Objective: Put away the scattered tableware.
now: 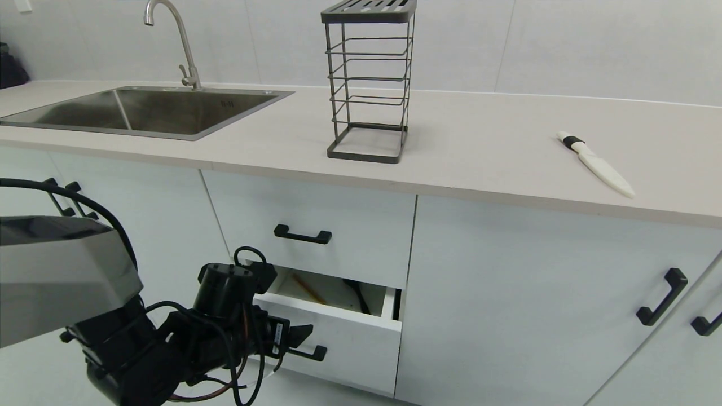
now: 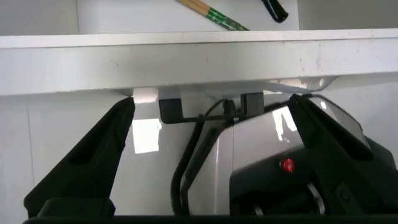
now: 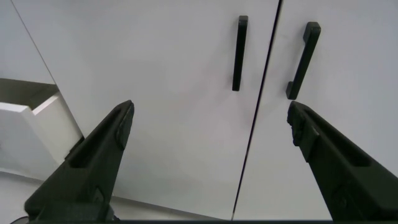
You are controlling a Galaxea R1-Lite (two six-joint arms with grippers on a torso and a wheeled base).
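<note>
A white knife (image 1: 598,164) with a black band on its handle lies on the right of the countertop (image 1: 485,152). Below, the lower drawer (image 1: 344,330) stands partly pulled out. Inside it lie chopsticks (image 2: 208,12) and a black utensil (image 2: 273,9). My left gripper (image 1: 298,337) is at the drawer's front, open, its fingers either side of the black handle (image 2: 208,115) without closing on it. My right gripper (image 3: 210,112) is open and holds nothing; it faces white cabinet doors.
A dark wire rack (image 1: 369,79) stands in the middle of the counter. A steel sink (image 1: 146,110) with a faucet (image 1: 180,39) is at the back left. The shut upper drawer (image 1: 316,225) sits above the pulled-out one. Two black door handles (image 3: 239,53) are close to the right gripper.
</note>
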